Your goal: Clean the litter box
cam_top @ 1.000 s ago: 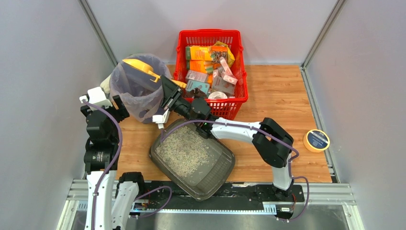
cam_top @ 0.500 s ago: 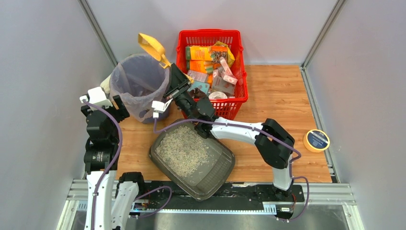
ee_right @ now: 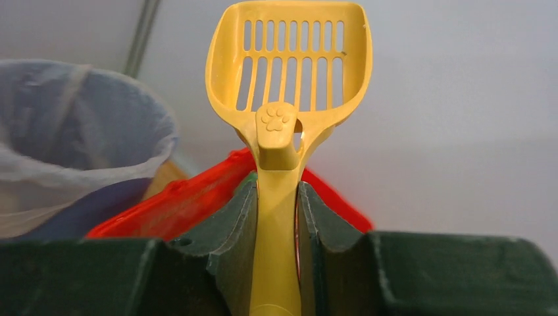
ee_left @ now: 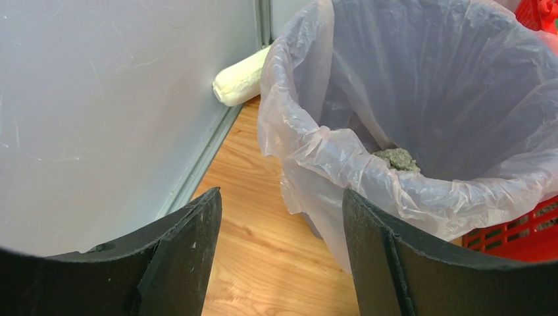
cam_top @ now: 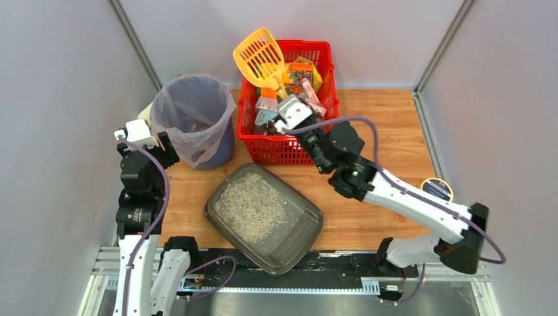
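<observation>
Yellow plastic tells you what has changed: the litter scoop [cam_top: 261, 56] that was tipped over the bag-lined bin [cam_top: 217, 141] a second ago now stands blade-up above the red mesh basket [cam_top: 289, 150], and the right wrist view shows its slots bare. A grey clump [ee_left: 397, 158] lies inside the bin liner, so you can take it that one load is dumped and the scoop is free for another pass or for putting away. Your right gripper [cam_top: 281, 100] is clamped on the scoop's handle, the arm reaching in a long diagonal from its base at the near right, wrist over the basket's front wall. Your left gripper [ee_left: 279, 220] hangs just beside the bin with its jaws spread and nothing between them, its arm upright. The litter box [cam_top: 299, 237] sits askew on the wooden table between the two arms, near the basket's front, pale litter across its floor.
</observation>
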Robot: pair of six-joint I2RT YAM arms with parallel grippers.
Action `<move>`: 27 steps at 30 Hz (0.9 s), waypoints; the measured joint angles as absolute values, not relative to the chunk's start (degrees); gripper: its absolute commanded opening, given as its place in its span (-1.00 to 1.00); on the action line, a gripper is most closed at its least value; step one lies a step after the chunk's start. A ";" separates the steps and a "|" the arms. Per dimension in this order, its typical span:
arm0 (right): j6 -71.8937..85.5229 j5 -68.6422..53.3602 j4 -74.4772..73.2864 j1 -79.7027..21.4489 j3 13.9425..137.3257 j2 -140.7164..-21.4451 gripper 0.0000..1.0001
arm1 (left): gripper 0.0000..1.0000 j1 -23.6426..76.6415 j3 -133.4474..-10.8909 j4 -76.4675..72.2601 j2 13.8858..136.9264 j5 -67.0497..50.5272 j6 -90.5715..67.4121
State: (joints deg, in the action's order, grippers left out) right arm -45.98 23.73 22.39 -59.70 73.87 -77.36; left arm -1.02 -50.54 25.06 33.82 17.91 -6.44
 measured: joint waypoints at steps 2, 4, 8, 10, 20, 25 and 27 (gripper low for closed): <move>-34.72 22.15 12.25 -59.70 73.30 -72.07 -1.00 | 0.50 -0.23 -50.54 25.06 33.87 17.98 -6.00; -27.57 20.53 5.17 -59.70 72.31 -68.99 -1.00 | 0.50 1.21 -50.54 25.10 33.98 18.13 -5.69; -13.65 16.82 -12.86 -59.70 71.81 -65.84 -1.00 | 0.50 3.33 -50.54 25.63 34.85 17.23 -5.37; -6.92 14.02 -23.20 -59.70 71.81 -65.56 -1.00 | 0.51 3.44 -50.78 26.35 35.62 15.59 -5.21; 12.99 -3.95 -65.32 -59.70 82.70 -69.23 -1.00 | 0.51 6.15 -51.35 32.01 35.53 9.02 -4.93; 14.96 -8.86 -72.82 -60.18 88.40 -75.88 -1.00 | 0.51 7.25 -51.31 35.64 32.21 7.75 -4.60; 14.98 -10.22 -74.56 -60.34 89.49 -78.81 -1.00 | 0.51 8.23 -51.31 36.64 31.05 6.66 -4.67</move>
